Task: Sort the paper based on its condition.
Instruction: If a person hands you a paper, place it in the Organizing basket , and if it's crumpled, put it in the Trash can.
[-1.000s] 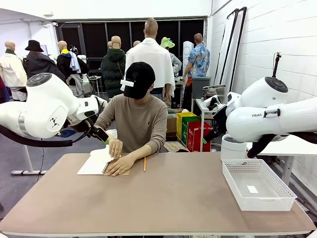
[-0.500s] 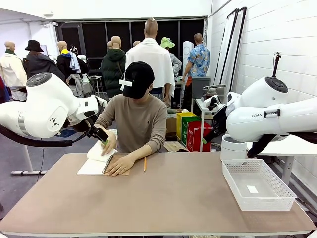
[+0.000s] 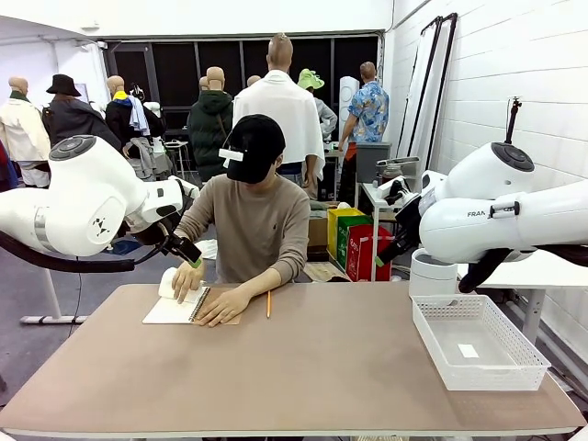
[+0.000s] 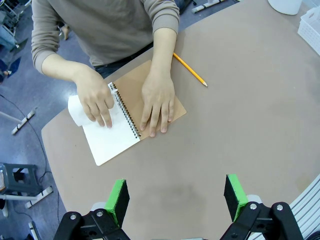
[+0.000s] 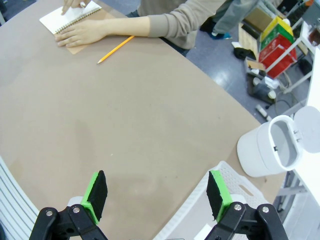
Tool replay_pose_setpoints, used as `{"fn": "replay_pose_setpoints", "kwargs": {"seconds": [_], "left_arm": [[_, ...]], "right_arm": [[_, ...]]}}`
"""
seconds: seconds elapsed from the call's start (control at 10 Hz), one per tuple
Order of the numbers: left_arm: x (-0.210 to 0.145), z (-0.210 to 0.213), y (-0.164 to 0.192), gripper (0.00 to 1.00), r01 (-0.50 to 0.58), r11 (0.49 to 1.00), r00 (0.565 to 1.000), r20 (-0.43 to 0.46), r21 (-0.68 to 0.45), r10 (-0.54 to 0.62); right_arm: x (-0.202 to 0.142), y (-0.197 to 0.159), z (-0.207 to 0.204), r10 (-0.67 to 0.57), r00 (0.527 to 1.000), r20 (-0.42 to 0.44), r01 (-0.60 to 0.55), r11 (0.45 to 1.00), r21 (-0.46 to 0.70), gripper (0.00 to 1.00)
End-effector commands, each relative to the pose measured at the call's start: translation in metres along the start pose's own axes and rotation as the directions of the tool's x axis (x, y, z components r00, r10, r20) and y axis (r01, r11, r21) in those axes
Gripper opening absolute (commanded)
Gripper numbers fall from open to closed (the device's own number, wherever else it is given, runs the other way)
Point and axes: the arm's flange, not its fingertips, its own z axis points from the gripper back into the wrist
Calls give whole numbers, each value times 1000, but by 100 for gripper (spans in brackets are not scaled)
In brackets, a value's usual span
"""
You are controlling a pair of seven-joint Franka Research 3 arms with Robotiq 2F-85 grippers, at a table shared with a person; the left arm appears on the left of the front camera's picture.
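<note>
A white sheet of paper (image 3: 172,279) curls up at the outer edge of an open spiral notebook (image 3: 175,310), held in one of the person's hands (image 4: 95,98). Whether that paper (image 4: 75,109) is free of the notebook (image 4: 112,140) I cannot tell. The person's other hand (image 4: 158,102) presses flat on the brown cover. My left gripper (image 4: 176,200) hangs open high above the table, near the notebook, nothing between its green pads. My right gripper (image 5: 157,192) is open too, above the right side of the table. In the front view the left gripper (image 3: 191,257) is just above the person's hand.
A yellow pencil (image 3: 268,304) lies right of the notebook. A white mesh basket (image 3: 478,367) stands at the table's right edge. Behind it stands a white bin (image 5: 277,147). Red and yellow boxes (image 3: 358,243) sit on the floor beyond.
The person lifted a sheet off the notebook, swung it outward and now holds it curled low at the notebook's outer edge. Both arms have stayed still.
</note>
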Motion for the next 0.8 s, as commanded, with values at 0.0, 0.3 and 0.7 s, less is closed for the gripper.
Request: {"fn": "replay_pose_setpoints", "kwargs": {"seconds": [0.0, 0.3, 0.7], "left_arm": [[0, 0, 0, 100, 1, 1000, 1000, 0, 0, -1], [0, 0, 0, 100, 1, 1000, 1000, 0, 0, -1], [0, 0, 0, 100, 1, 1000, 1000, 0, 0, -1]], "right_arm": [[0, 0, 0, 0, 1000, 0, 0, 1000, 0, 100], [0, 0, 0, 0, 1000, 0, 0, 1000, 0, 100], [0, 0, 0, 0, 1000, 0, 0, 1000, 0, 100]]}}
